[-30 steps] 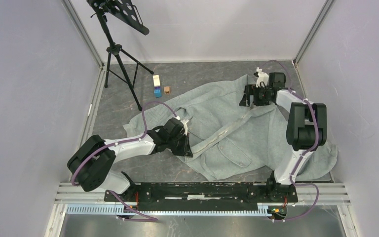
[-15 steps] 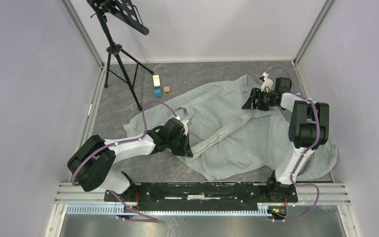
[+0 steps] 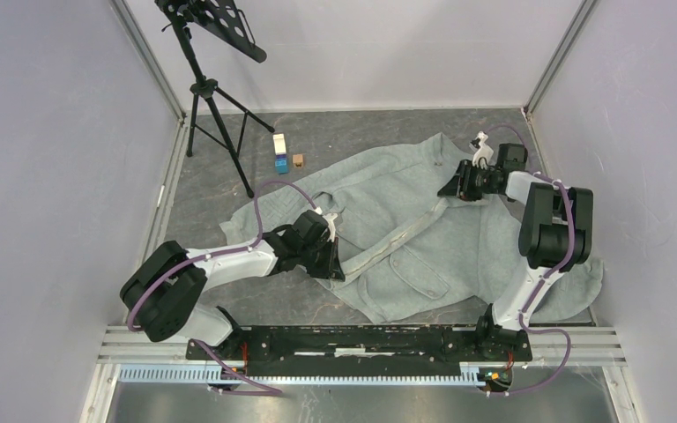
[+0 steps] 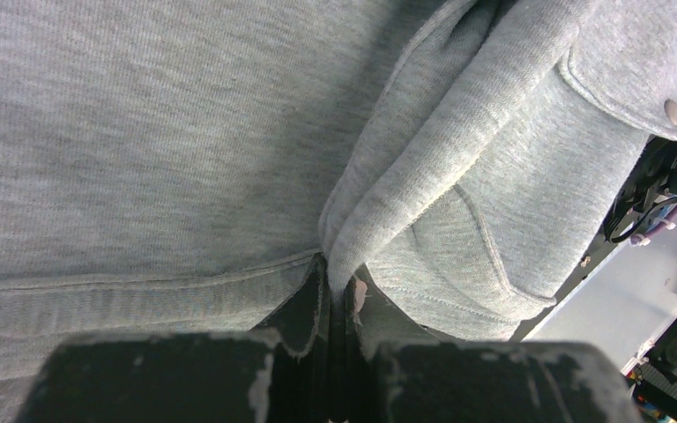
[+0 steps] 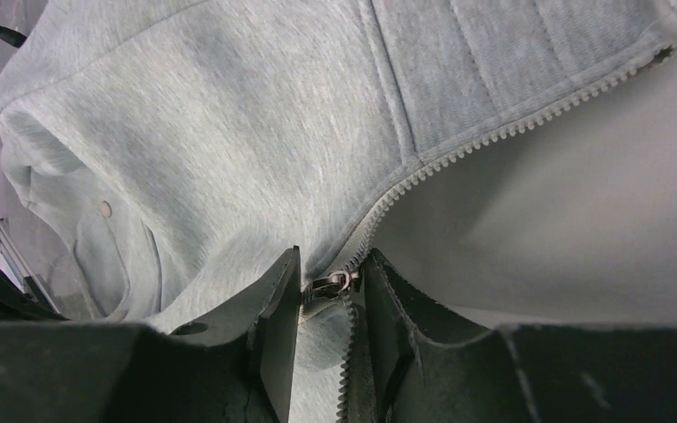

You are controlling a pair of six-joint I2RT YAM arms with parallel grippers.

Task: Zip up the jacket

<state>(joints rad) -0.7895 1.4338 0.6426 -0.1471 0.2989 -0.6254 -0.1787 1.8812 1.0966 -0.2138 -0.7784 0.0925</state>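
A large light grey-green fleece jacket [image 3: 379,189] lies spread over the middle and right of the dark grey mottled table [image 3: 361,128]. It reaches from near the left edge to the right edge, and one lobe sags towards the near right corner. Its pale front zipper [image 3: 397,233] runs as a slanted band from the centre of the table up towards the far right corner. A rounded patch pocket [image 3: 419,278] lies on the near side of that band.

The left gripper [image 3: 331,260] sits low on the fabric at the near-left end of the zipper band. In the left wrist view its black fingers [image 4: 304,308] are pressed almost together, pinching a folded edge of the jacket [image 4: 141,132]. A pocket flap with a small round metal snap [image 4: 673,110] lies beyond it.

The right gripper [image 3: 452,187] rests at the far end of the band, near the far right corner. In the right wrist view its fingers [image 5: 278,308] stand a narrow gap apart around the small metal zipper slider [image 5: 328,285]. Above the slider the zipper teeth [image 5: 494,137] part, and the pale inner lining shows.

At the far left corner stands a black tripod music stand [image 3: 216,115]. Beside its feet, just off the jacket's far edge, sit a small white box [image 3: 279,143], a blue box [image 3: 281,164] and a brown cube [image 3: 299,160].
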